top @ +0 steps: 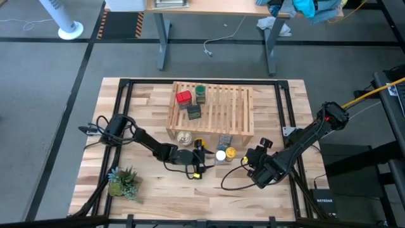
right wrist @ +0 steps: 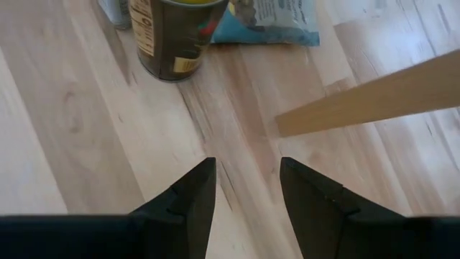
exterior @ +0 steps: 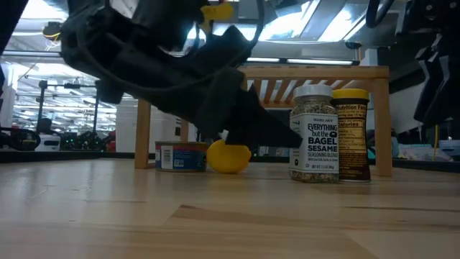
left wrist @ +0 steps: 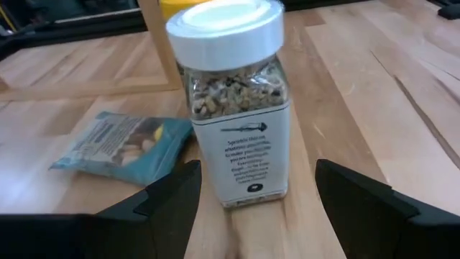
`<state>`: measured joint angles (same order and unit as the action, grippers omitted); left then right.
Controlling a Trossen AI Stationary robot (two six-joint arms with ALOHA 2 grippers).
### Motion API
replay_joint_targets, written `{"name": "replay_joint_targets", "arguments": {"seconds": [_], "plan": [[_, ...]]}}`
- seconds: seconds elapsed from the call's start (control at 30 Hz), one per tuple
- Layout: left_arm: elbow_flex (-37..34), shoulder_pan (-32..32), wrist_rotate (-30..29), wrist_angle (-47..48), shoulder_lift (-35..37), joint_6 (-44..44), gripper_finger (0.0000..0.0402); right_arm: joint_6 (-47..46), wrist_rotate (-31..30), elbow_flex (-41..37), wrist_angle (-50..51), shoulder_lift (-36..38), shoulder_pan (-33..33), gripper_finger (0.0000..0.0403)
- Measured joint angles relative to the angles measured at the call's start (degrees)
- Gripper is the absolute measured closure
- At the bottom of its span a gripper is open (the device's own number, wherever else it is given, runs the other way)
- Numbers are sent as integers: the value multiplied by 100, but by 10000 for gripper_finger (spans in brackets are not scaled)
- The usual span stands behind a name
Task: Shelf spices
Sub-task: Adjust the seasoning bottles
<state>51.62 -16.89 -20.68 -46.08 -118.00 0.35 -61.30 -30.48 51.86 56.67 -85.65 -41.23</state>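
Your left hand [left wrist: 251, 198] is partly open above the table [top: 145, 104], a finger on either side of the white-lidded jar [left wrist: 233, 101] but not gripping it, while your right hand [right wrist: 248, 191], fingers parted and empty, waits near the table's right front. Just beyond the white-lidded jar you have the yellow-lidded jar [top: 231, 152] and the flat blue packet [left wrist: 122, 147], all in front of the shelf [top: 224, 111]. On the shelf's left end sit the red tin [top: 183, 97], green-lidded jar [top: 200, 92] and dark grey tin [top: 193, 113].
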Motion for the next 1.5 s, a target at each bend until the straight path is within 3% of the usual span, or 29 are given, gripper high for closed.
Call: {"name": "replay_joint_targets", "arguments": {"seconds": [0.13, 0.57, 1.07, 1.5], "plan": [[37, 100, 240, -102, -3, -162, 135, 51, -2, 0, -61, 0, 0, 243], [68, 118, 255, -260, 0, -143, 135, 196, -340, 0, -596, -4, 55, 243], [68, 118, 251, -254, 1, -29, 135, 951, -184, 0, -1776, -14, 536, 243], [68, 120, 47, -243, 3, 122, 135, 1366, -193, 2, -2729, -712, 529, 243]]}}
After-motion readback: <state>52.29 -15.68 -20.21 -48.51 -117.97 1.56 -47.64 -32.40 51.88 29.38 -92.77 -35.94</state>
